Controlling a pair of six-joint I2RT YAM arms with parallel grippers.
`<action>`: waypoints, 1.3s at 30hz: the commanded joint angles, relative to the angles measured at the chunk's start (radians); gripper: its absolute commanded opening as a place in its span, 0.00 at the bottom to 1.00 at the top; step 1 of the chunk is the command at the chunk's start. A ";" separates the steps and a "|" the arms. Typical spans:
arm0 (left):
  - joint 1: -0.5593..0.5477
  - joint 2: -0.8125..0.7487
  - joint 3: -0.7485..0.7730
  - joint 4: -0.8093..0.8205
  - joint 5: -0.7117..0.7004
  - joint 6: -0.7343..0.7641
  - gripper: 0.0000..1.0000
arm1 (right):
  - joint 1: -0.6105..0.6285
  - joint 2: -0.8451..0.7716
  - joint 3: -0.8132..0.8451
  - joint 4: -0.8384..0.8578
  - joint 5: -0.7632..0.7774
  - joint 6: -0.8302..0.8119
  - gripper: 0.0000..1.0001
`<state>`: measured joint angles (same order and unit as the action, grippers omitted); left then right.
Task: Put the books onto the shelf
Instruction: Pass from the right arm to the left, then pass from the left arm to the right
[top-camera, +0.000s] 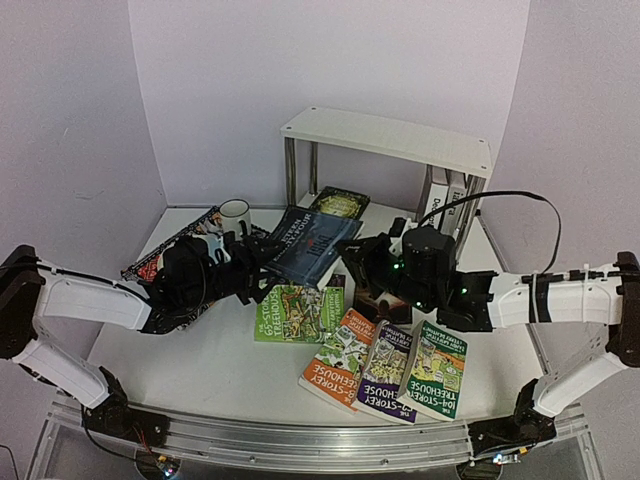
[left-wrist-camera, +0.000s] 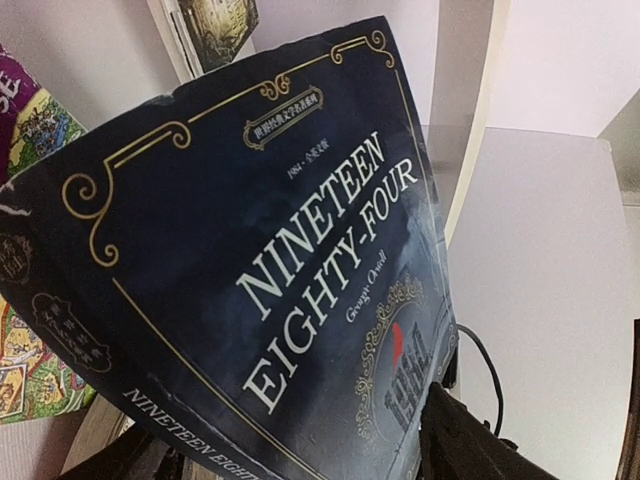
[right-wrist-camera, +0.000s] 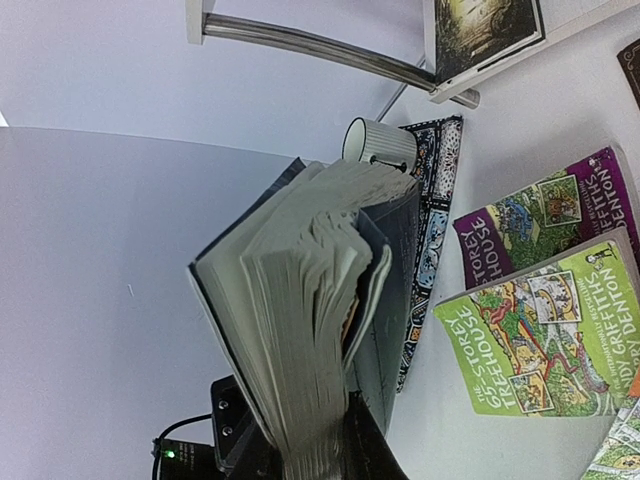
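navy book (top-camera: 312, 243) | between left gripper (top-camera: 252, 270) jaws | right gripper (top-camera: 364, 266) clamps edge

Booth setup: three plain matte panels, no windows. Back wall (top-camera: 330, 60) is white with a lilac cast. Left wall (top-camera: 60, 120) and right wall (top-camera: 580, 120) angle in and meet it at vertical seams. White table (top-camera: 200, 370) runs up to all three. Aluminium rail (top-camera: 300, 445) runs along the near edge. Light is even and diffuse, from above, with soft shadows. Floor isn't in view.
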<state>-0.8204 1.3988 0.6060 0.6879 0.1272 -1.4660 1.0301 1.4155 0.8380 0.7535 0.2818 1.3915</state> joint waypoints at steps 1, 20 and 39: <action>-0.005 0.011 0.027 0.095 -0.015 0.043 0.56 | 0.040 -0.047 0.003 0.164 0.025 0.005 0.00; 0.010 -0.140 -0.120 0.089 -0.091 0.101 0.00 | 0.069 -0.458 -0.165 -0.554 0.142 -0.475 0.98; 0.079 -0.145 -0.067 -0.065 0.129 0.044 0.00 | 0.089 -0.409 0.016 -0.847 -0.009 -1.517 0.97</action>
<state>-0.7610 1.3006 0.4645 0.5624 0.1962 -1.4185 1.0984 0.9605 0.7766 -0.0927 0.2977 0.1111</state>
